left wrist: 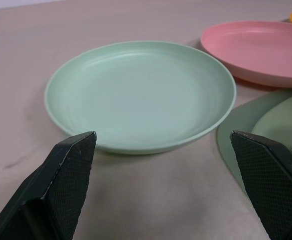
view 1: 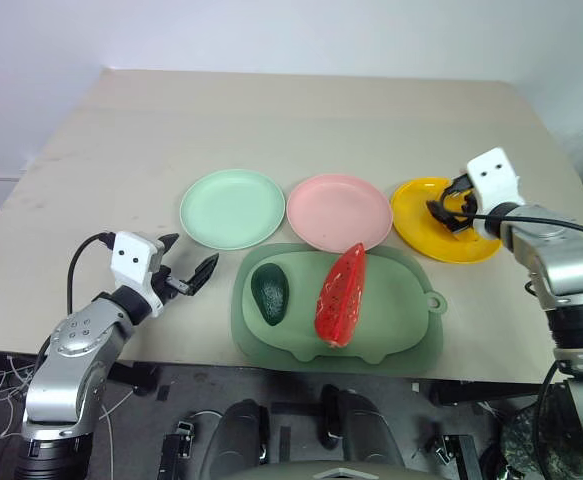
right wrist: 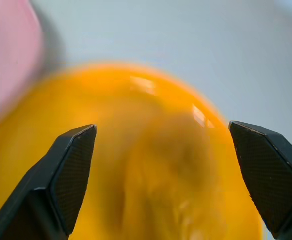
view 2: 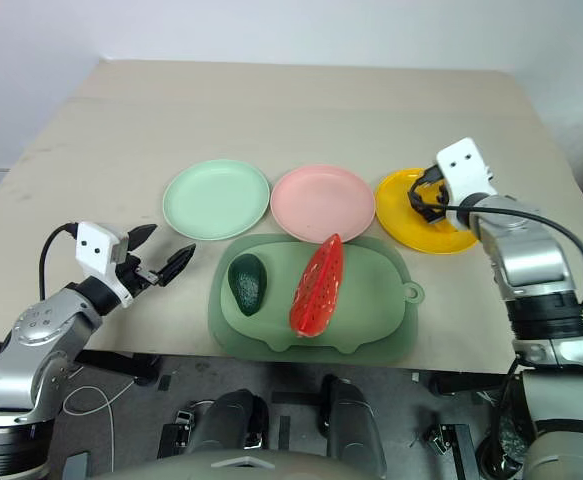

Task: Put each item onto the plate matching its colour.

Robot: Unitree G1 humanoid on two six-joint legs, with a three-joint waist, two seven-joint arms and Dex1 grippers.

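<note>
Three plates stand in a row: mint green [view 1: 231, 208], pink [view 1: 338, 211] and yellow [view 1: 419, 228]. The dark green avocado [view 1: 269, 293] and the red watermelon wedge [view 1: 341, 295] lie side by side on a dull-green mat [view 1: 403, 322] in front of the plates. My right gripper [view 1: 455, 212] hangs open over the yellow plate. In the right wrist view the yellow-orange fruit [right wrist: 166, 170] lies blurred on that plate between the spread fingers, apart from both. My left gripper [view 1: 193, 250] is open and empty, just left of the mat, and points toward the mint plate [left wrist: 135, 95].
The beige table [view 1: 301, 110] stretches bare behind the plates. Its front edge runs just below the mat, and its right edge lies close past the yellow plate. A small tab [view 1: 434, 301] juts from the mat's right side.
</note>
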